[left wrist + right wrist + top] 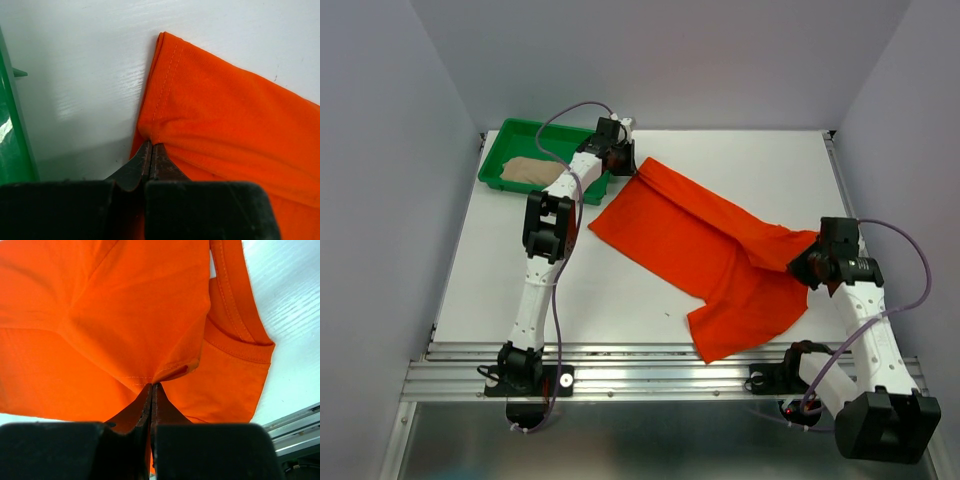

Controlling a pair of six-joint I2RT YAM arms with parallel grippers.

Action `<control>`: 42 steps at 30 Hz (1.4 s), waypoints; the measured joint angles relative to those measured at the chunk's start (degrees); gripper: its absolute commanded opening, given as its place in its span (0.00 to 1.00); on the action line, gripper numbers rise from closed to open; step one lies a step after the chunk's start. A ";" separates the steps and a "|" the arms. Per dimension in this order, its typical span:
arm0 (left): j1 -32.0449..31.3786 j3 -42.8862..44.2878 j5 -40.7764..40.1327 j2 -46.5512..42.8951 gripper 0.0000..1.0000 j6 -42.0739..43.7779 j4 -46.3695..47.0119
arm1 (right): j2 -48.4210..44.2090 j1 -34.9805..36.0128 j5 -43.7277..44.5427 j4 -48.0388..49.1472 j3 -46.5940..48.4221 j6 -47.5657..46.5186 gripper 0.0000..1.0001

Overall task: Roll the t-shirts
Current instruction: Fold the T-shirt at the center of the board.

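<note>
An orange-red t-shirt (705,250) lies stretched diagonally across the white table, from the back left toward the front right. My left gripper (628,160) is shut on its far hemmed corner (160,100), the jaws pinching the fabric edge (151,143). My right gripper (807,262) is shut on a hemmed fold of the same shirt (125,315) near its ribbed collar (235,335), lifting that end slightly. A beige-tan t-shirt (532,172) lies bunched in the green tray.
The green plastic tray (510,140) sits at the back left corner, its rim (15,130) close beside my left gripper. A metal rail (660,365) runs along the near table edge. Grey walls enclose the table on three sides.
</note>
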 measured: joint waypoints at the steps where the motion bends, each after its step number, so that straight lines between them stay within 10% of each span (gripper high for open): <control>1: 0.00 0.00 0.00 0.00 0.00 0.00 0.00 | -0.33 0.02 -0.39 0.02 -0.46 -0.02 0.01; 9: 0.00 0.00 0.02 0.00 0.00 0.00 0.00 | -1.40 1.03 -2.47 -0.37 -4.02 0.07 0.11; 12: 0.00 0.00 0.22 0.00 0.27 -0.02 -0.07 | -1.31 1.16 -2.75 -0.42 -4.02 0.26 0.41; 17: 0.17 0.00 0.46 0.00 0.57 0.44 -1.03 | -1.18 1.16 -2.91 -0.46 -4.02 0.59 0.59; 42: -3.76 -1.03 -1.97 -4.09 0.50 0.63 -0.13 | 17.81 -2.73 9.25 9.64 -0.28 2.80 0.33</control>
